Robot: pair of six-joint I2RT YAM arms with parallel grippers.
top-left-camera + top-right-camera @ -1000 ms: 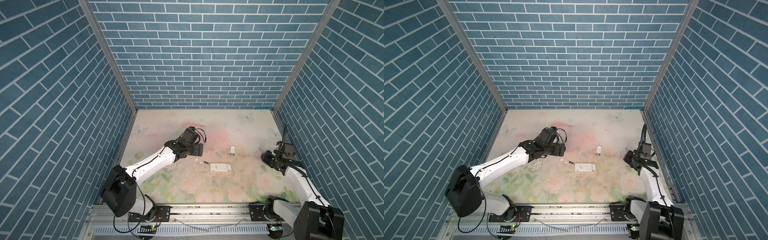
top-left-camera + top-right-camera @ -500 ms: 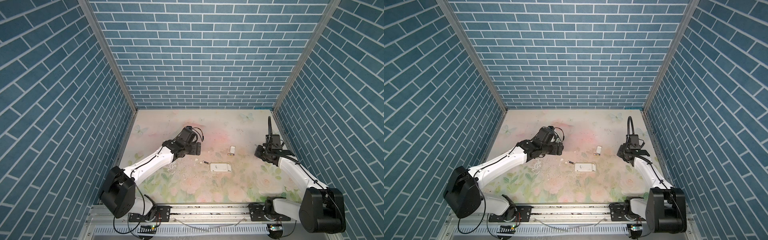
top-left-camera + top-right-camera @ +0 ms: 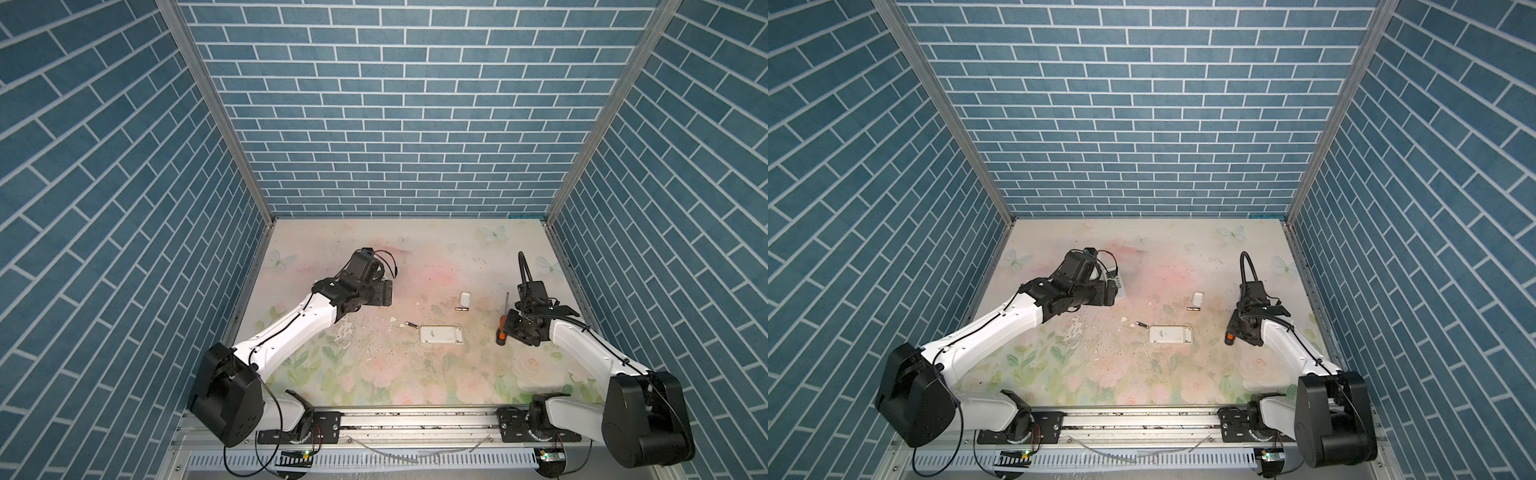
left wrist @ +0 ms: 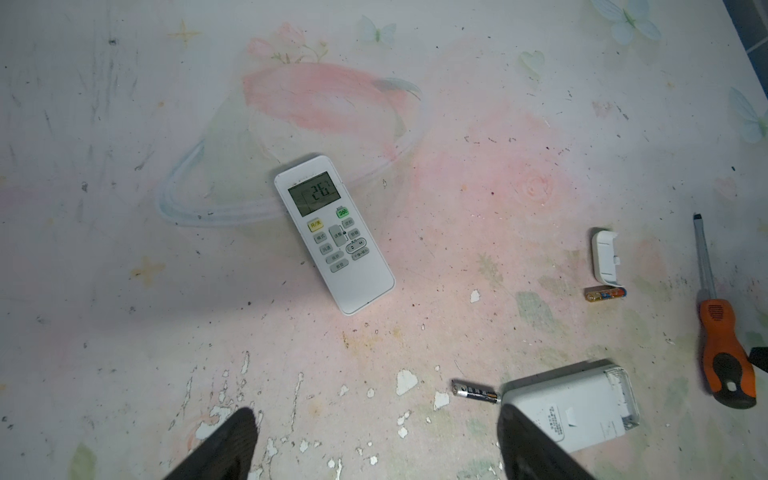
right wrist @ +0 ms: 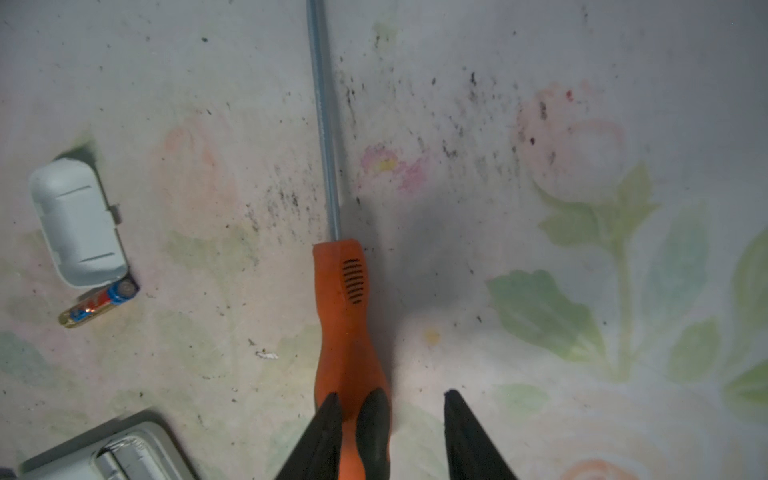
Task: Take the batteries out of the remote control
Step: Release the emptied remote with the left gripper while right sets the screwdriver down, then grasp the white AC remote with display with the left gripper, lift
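1. Left arm [image 3: 286,332]: in both top views it rises from its base at the lower left of the frame and slants toward the centre.
2. Left gripper [image 4: 376,411]: jaws spread wide, with both dark fingers [image 4: 224,444] well apart in the left wrist view.
3. Right arm [image 3: 582,345]: from its base at the lower right of the frame it slopes up and left, with the wrist pitched downward.
4. Right gripper [image 5: 390,397]: jaws partly apart, with a clear gap beside one finger.

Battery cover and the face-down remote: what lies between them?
A blue-and-gold battery, lying against the battery cover; nothing else before the face-down remote. The left wrist view shows it.
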